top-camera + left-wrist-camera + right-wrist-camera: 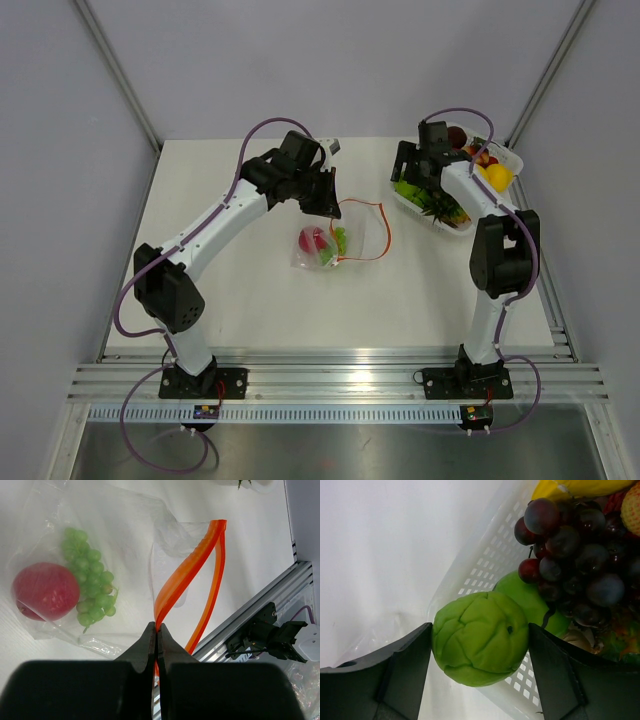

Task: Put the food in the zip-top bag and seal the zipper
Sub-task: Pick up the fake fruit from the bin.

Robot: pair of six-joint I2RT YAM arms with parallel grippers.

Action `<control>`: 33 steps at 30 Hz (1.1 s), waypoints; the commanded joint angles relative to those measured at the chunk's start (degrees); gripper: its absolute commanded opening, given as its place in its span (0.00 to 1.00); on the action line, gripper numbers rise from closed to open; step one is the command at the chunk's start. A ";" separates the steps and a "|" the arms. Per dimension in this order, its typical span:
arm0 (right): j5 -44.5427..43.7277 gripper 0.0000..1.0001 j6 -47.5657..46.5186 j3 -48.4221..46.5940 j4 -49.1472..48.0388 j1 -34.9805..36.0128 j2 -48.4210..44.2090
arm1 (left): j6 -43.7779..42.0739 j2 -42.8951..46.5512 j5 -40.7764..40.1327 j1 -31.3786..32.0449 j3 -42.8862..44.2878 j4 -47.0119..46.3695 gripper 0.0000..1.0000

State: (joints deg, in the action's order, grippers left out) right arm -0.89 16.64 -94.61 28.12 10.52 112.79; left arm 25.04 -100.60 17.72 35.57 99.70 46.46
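My left jaws clamped the glossy orange zipper [185, 572]; my right jaws gripped a lumpy, round green fruit [480, 637].

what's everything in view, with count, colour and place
zip-top bag: one, clear, mid-table, mouth open
zipper: one, orange-red, along the bag's mouth, unsealed
round fruit: one, red, inside the bag
green grapes: one bunch, green, inside the bag
basket: one, white, table's far right
bumpy fruit: one, green, at the basket's rim
dark grapes: one bunch, purple, in the basket
smooth fruit: one, green, beside the dark grapes
yellow fruit: at least one, yellow, in the basket
table: one, white, under everything
left gripper: one, black, fingers shut on the zipper
right gripper: one, black, fingers touching both sides of the bumpy fruit
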 commanded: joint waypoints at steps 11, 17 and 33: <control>-2.45 0.57 -0.47 3.55 -4.30 -1.56 -10.22 | 0.71 1.98 0.74 -0.33 -0.03 -2.42 0.00; -3.25 0.57 -1.35 5.40 -2.29 -2.00 -17.07 | 1.16 -1.26 0.30 -0.33 3.74 -2.25 0.00; 14.42 0.59 4.36 16.11 2.47 1.24 -40.97 | 0.36 -6.10 1.44 -0.68 11.75 0.30 0.00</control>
State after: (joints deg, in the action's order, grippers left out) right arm 7.90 17.82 -80.58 31.81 9.21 76.36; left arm 25.36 -107.50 17.76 35.40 109.93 48.38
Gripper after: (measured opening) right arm 0.753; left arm 0.005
